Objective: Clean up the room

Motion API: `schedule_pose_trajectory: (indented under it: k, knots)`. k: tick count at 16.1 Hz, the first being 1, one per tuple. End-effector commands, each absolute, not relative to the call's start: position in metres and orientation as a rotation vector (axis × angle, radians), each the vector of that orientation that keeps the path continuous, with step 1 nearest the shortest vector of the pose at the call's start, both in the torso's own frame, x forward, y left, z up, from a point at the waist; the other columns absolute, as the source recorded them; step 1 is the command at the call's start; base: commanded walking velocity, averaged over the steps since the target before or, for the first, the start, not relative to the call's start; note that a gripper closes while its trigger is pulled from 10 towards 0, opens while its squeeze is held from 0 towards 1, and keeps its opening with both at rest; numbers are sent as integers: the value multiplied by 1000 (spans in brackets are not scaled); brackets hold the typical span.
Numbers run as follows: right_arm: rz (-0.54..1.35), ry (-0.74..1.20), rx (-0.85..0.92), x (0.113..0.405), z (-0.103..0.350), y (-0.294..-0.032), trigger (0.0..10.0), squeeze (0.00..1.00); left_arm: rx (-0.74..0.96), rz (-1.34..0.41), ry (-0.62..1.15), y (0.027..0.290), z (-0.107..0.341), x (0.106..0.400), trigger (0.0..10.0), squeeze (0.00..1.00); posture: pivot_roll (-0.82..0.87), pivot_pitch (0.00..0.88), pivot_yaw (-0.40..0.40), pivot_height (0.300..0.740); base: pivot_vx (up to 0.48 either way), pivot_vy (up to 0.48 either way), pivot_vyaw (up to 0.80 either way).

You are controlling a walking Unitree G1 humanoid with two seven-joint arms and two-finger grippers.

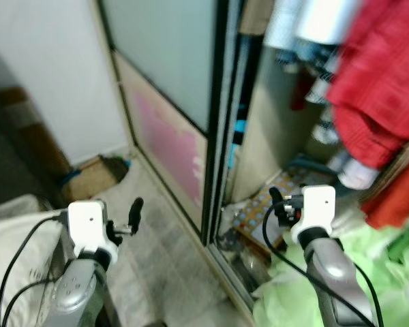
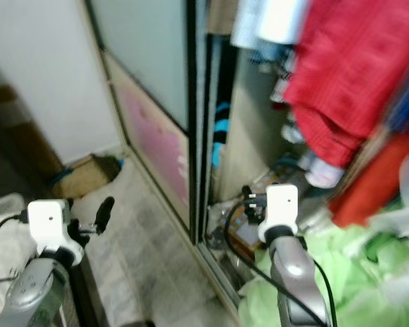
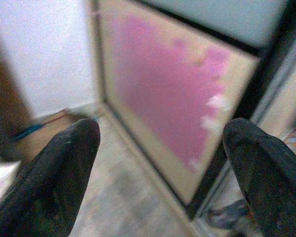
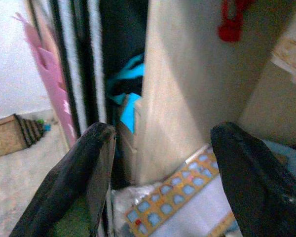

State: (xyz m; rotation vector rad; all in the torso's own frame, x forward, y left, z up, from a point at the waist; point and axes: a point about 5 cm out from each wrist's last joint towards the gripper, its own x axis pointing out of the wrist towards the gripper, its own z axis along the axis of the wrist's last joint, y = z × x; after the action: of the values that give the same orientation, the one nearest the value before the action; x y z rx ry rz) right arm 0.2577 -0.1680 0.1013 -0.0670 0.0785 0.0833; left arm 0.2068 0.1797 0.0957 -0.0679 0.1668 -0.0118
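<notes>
From my head, blurred: my left hand (image 1: pixel 133 216) hangs over the pale floor (image 1: pixel 157 238), my right hand (image 1: pixel 278 203) before the open wardrobe (image 1: pixel 273 136). Red clothes (image 1: pixel 378 88) hang inside, cut off at the frame's edge; a light green heap (image 1: pixel 307 286) lies low beside my right arm, its make unclear.

Along my left wrist, my fingers (image 3: pixel 54 177) stand apart, empty, facing the sliding door (image 3: pixel 187 89) with its smeared pink panel (image 3: pixel 167 98).

Along my right wrist, my fingers (image 4: pixel 79 182) are spread, empty; a patterned box (image 4: pixel 172 197) lies on the wardrobe floor, half hidden.
</notes>
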Motion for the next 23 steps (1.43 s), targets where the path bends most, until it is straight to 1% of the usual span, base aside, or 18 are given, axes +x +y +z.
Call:
schedule_pose_trajectory:
  k: [1, 3, 5, 7, 9, 15, 18, 22, 23]
  knots:
    - [94, 94, -75, 259, 99, -168, 10000, 0, -61, -9, 162, 178, 97, 205, 10000, 0, 9, 0, -21, 740, 0, 0, 800]
    - [97, 91, -73, 263, 100, -167, 10000, 0, 24, -53, 119, 176, 103, 208, 10000, 0, 14, 0, -25, 740, 0, 0, 800]
    - [120, 75, -82, 267, 103, -163, 10000, 0, -31, 12, 120, 184, 106, 215, 10000, 0, 19, 0, -32, 740, 0, 0, 800]
    - [134, 67, -87, 270, 105, -161, 10000, 0, -12, -6, 123, 183, 106, 215, 10000, 0, 18, 0, -36, 740, 0, 0, 800]
    - [134, 65, -93, 271, 107, -165, 10000, 0, -39, 27, 108, 183, 107, 213, 10000, 0, 18, 0, -43, 740, 0, 0, 800]
    - [152, 69, -102, 274, 106, -165, 10000, 0, -60, 20, 107, 176, 108, 209, 10000, 0, 20, 0, -49, 740, 0, 0, 800]
    - [142, 73, -103, 271, 105, -167, 10000, 0, -61, 41, 128, 178, 109, 204, 10000, 0, 29, 0, -48, 740, 0, 0, 800]
    - [133, 79, -103, 269, 103, -171, 10000, 0, -33, 9, 113, 176, 111, 202, 10000, 0, 27, 0, -41, 740, 0, 0, 800]
    - [132, 79, -103, 269, 103, -171, 10000, 0, -48, 0, 113, 174, 112, 202, 10000, 0, 27, 0, -41, 740, 0, 0, 800]
